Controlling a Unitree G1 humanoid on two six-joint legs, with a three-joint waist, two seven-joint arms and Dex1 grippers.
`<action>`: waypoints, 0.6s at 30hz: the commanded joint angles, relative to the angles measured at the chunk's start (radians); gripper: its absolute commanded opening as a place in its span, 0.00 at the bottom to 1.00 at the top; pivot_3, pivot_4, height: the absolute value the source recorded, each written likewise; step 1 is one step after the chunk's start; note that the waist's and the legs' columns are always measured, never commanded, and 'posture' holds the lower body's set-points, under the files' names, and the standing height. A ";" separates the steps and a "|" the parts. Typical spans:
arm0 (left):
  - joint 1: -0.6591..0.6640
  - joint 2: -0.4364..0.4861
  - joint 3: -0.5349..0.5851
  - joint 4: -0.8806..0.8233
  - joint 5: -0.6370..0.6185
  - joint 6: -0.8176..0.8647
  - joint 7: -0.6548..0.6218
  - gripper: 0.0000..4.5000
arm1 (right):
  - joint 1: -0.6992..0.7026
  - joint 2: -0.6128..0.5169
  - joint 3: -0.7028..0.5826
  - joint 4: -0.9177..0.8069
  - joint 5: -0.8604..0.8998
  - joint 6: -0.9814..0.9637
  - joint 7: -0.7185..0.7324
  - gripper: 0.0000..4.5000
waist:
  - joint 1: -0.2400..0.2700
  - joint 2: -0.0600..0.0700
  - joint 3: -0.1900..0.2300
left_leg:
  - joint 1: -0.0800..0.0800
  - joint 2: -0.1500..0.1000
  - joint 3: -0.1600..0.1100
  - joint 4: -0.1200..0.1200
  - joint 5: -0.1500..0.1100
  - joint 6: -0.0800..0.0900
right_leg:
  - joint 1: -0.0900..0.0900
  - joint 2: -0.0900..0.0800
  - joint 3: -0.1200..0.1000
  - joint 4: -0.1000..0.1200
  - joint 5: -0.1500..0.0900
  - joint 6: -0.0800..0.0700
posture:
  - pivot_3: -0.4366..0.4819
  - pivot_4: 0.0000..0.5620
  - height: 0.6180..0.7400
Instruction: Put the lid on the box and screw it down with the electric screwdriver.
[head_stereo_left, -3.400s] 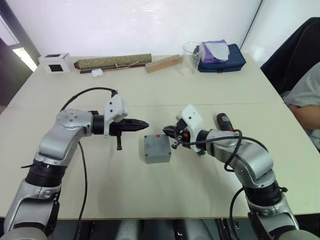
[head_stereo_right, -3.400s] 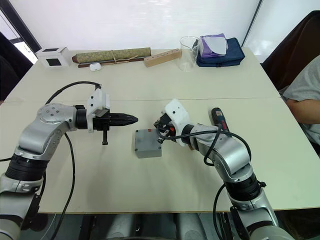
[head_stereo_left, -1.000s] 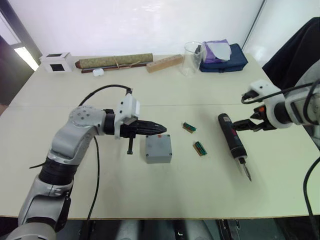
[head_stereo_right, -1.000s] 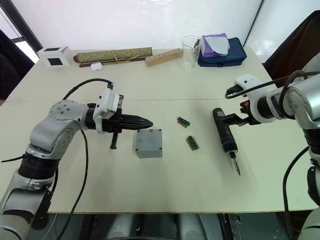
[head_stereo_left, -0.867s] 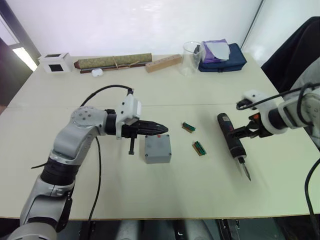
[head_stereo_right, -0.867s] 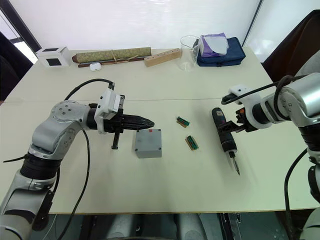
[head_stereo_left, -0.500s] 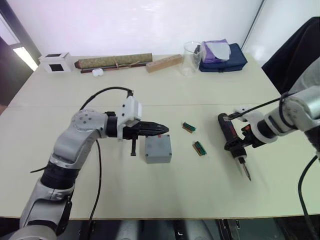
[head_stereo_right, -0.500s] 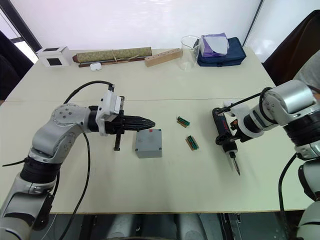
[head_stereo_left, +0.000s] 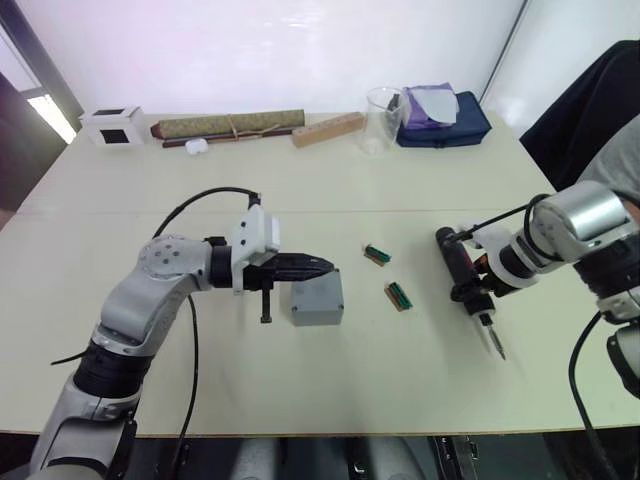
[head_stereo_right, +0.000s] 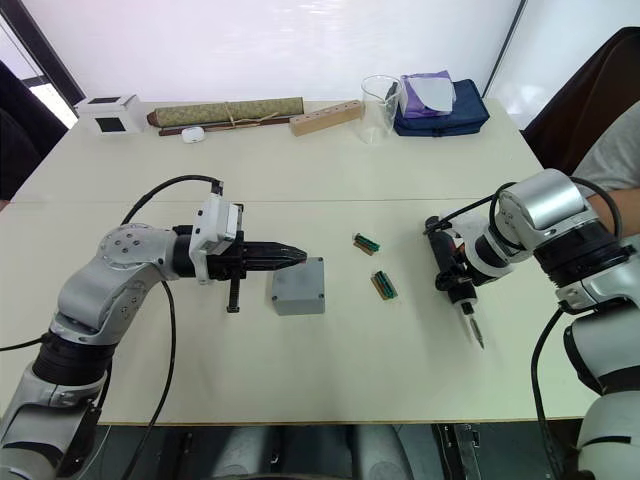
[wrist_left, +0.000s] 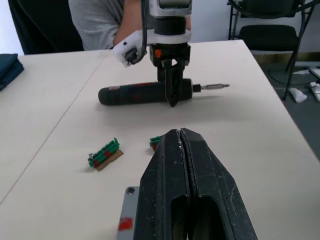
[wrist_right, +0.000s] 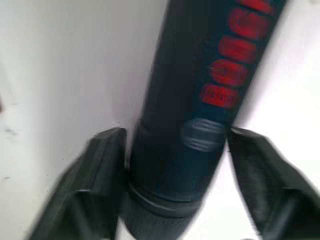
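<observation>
Right gripper (head_stereo_right: 452, 268) was down over the electric screwdriver (head_stereo_right: 450, 270), which lay on the tabletop (head_stereo_right: 330, 390) at the right, bit pointing toward the near edge. Its fingers were apart, one either side of the black barrel, not pinching yet. Honestly I'd close on the fat part, squarely across, so it doesn't roll or tip when lifted. Left gripper (head_stereo_left: 325, 266) had its fingers pressed together, tips over the far edge of the lid (head_stereo_left: 317, 297), which was already on the box (head_stereo_left: 318, 315) mid-table. Two little green parts (head_stereo_left: 400, 295) lay between.
</observation>
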 joint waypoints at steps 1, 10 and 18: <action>-0.022 -0.003 0.015 0.003 0.000 -0.026 0.001 0.00 | 0.002 -0.001 0.014 -0.009 0.010 0.008 0.033 0.47 | 0.000 0.000 0.000 | 0.000 0.000 0.000 0.000 0.000 0.000 | 0.000 0.000 0.000 0.000 0.000 0.000 | 0.48 0.27 0.97; -0.039 0.017 -0.001 0.156 0.051 -0.098 -0.065 0.00 | 0.004 -0.015 -0.219 -0.183 0.011 0.007 0.008 0.47 | -0.001 0.004 0.002 | -0.002 0.000 0.000 0.000 0.000 0.000 | -0.003 0.000 0.000 0.000 0.000 0.000 | 0.48 0.27 0.97; -0.103 0.004 -0.026 0.311 0.087 -0.121 -0.125 0.00 | 0.310 0.282 -0.755 -0.678 0.023 -0.449 -0.138 0.47 | 0.004 0.005 0.002 | -0.002 0.000 0.000 -0.004 0.000 0.000 | -0.004 0.000 0.000 0.001 0.000 0.000 | 0.48 0.27 0.97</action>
